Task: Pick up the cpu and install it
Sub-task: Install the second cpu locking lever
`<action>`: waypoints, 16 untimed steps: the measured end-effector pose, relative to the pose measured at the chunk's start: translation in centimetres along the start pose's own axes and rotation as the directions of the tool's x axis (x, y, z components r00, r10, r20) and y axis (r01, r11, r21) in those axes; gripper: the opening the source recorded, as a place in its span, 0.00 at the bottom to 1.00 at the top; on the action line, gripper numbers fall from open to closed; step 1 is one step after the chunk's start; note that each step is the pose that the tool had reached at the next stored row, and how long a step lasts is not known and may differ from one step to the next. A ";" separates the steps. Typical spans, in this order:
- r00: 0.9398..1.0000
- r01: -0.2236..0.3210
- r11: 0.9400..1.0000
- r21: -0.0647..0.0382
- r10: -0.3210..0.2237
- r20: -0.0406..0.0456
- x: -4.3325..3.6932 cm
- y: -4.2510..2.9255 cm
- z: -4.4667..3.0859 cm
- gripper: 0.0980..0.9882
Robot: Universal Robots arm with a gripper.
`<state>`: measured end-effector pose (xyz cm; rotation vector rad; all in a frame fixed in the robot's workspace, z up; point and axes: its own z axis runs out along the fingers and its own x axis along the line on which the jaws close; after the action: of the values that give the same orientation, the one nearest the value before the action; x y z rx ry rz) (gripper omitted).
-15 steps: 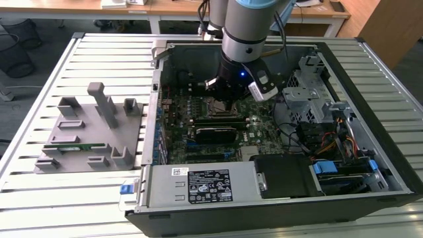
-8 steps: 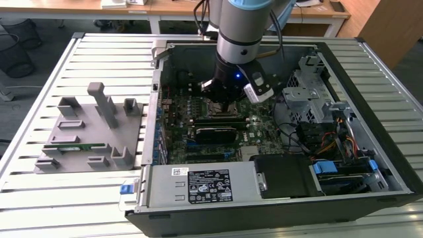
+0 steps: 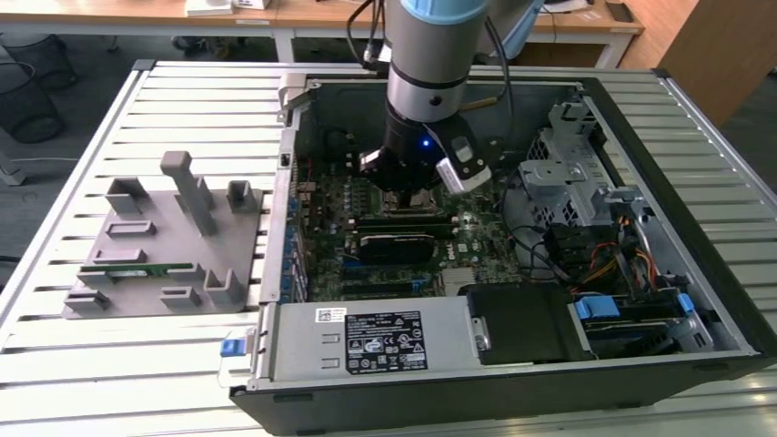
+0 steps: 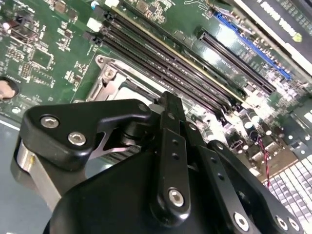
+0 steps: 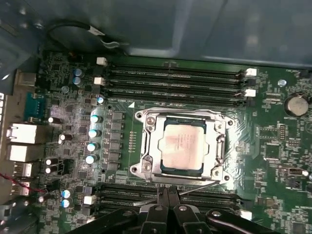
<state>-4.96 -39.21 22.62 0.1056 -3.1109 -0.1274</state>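
The cpu (image 5: 183, 146), a flat square chip with a silver top, lies flat inside the metal socket frame (image 5: 146, 146) on the green motherboard (image 5: 273, 141). Just beside the socket's edge stands my gripper (image 5: 168, 197), its two black fingers pressed together with nothing between them. A thin wire lever (image 5: 200, 182) runs along that same edge, close to the fingertips. In the exterior view the gripper (image 3: 407, 188) hangs low inside the open computer case (image 3: 680, 273), directly over the socket area. In the second wrist view the black linkages (image 4: 170, 161) cover part of the socket frame (image 4: 105, 80).
Rows of black memory slots (image 5: 175, 80) flank the socket on two sides. A black card (image 3: 391, 244), the power supply (image 3: 364, 337) and a metal drive cage (image 3: 565, 173) crowd the case. On the exterior view's left a grey fixture (image 3: 170, 246) holds a green memory stick (image 3: 144, 269).
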 end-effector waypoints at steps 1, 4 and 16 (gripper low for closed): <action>1.000 0.000 1.000 0.000 0.000 -0.001 -0.01 -0.01 0.18 0.01; 1.000 0.000 1.000 0.000 0.000 -0.004 -0.02 -0.06 0.72 0.01; 1.000 0.001 0.998 -0.061 -0.002 -0.005 0.02 -0.47 1.75 0.01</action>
<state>-5.00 -39.54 20.84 0.1065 -3.0987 -0.2216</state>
